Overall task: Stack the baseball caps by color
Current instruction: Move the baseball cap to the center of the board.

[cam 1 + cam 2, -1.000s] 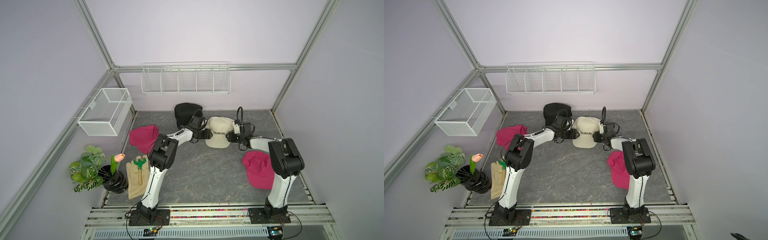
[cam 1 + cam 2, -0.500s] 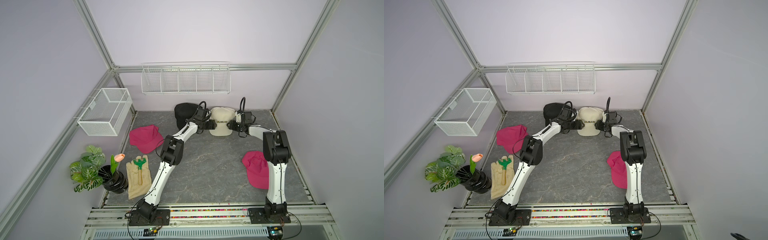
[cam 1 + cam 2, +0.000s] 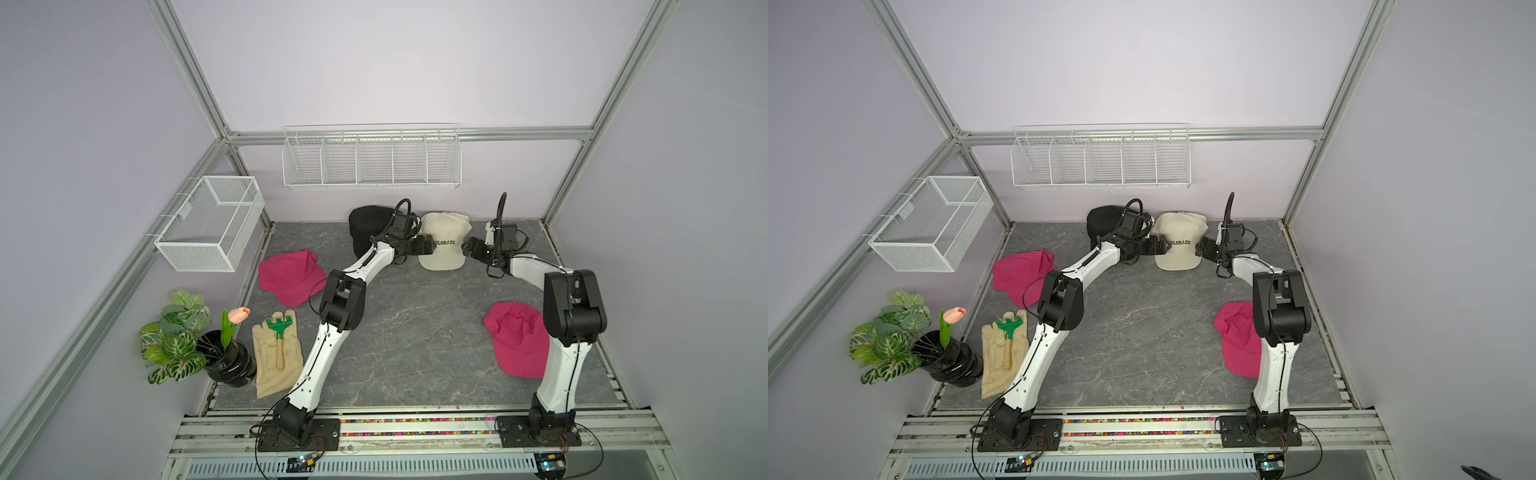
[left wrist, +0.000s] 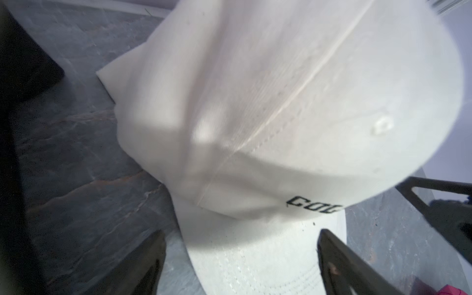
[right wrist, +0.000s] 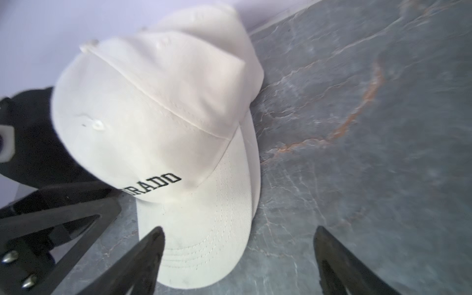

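Right wrist view: my right gripper [image 5: 239, 231] spread wide, holding nothing. Cream COLORADO cap stack [image 5: 158, 122] just ahead, brim end nearest fingers. Left gripper [image 3: 430, 246] wide too, empty, at stack's opposite flank. Stack between both grippers, crown far, brim toward my bases. Cream layers: at least two. Black caps [image 3: 368, 226] just left of stack, number hidden. Pink: two, well apart. Pink cap [image 3: 291, 276] left-front of stack, nearer left arm; second pink cap [image 3: 517, 338] right-front, nearer right arm. Judge pinks next.

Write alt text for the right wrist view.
A cream lettered cap lies on the grey marbled tabletop, more cream fabric showing beneath it. The right claw hangs open at its brim, holding nothing. A black cap lies beside it.
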Motion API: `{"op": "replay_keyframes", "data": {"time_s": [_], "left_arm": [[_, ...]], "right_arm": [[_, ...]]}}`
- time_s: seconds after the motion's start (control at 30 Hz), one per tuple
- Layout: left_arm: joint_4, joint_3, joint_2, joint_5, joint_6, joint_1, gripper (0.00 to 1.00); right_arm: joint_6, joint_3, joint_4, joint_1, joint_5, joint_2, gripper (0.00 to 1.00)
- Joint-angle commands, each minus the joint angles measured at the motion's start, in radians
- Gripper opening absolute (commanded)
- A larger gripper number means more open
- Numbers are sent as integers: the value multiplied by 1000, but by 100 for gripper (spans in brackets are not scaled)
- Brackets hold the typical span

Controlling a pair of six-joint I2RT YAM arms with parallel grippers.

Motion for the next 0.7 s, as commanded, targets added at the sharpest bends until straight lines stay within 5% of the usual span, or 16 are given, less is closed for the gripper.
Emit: {"op": "replay_keyframes", "data": {"time_s": [0.0, 0.37, 0.67], "left_arm": [[66, -61, -121, -1, -32, 14, 98], [281, -539, -454, -41, -46, 15, 99], [419, -859, -677, -9, -76, 14, 100]], "right_arm": [[-4, -102, 49, -23, 61, -117, 89], [-19, -390, -293, -64, 216, -552, 89], [47, -605, -463, -116, 187, -769, 89]]}}
